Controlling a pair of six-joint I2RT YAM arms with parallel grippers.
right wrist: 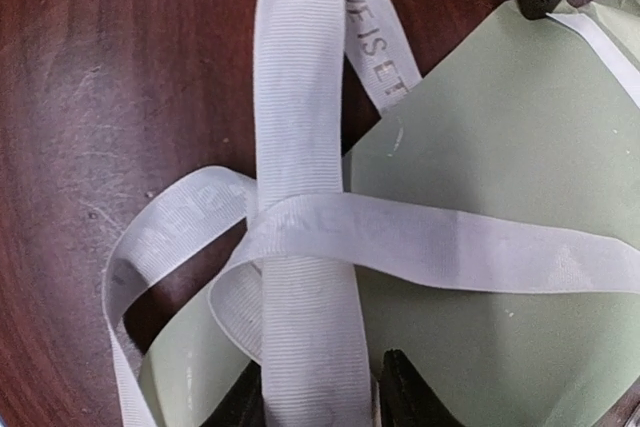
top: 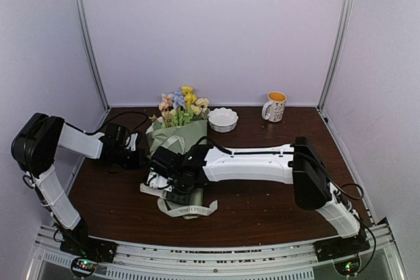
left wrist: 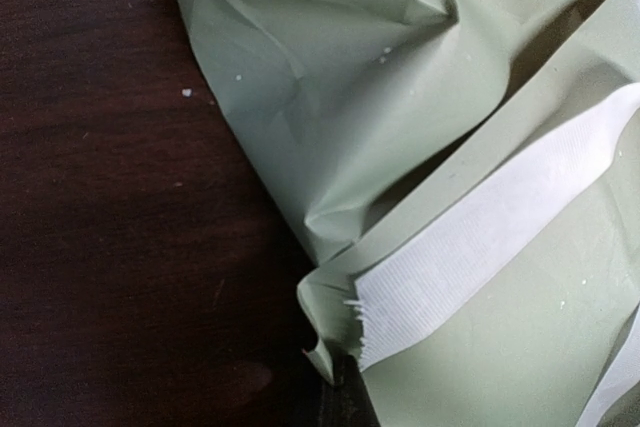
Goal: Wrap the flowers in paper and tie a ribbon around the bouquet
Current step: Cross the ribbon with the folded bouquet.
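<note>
The ribbon (right wrist: 300, 277) ran lengthwise between the right fingers (right wrist: 405, 402), partly open astride it at the bouquet's (top: 180, 137) narrow end; the left fingers (top: 136, 157) were closed.

Under my right gripper (top: 176, 188) spreads a dark reddish-brown wooden bench (top: 262, 195), faintly scuffed. Beyond it rise pale lavender walls (top: 216, 31) with slim metal corner posts (top: 88, 37), softly and evenly lit.

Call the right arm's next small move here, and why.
Probably close the right gripper on the ribbon. Its jaws straddle one strand, which looks flat and not yet pinched, just short of where it crosses the other strand at the edge of the paper. A firm pinch seems needed before that crossing can be pulled tight.
</note>
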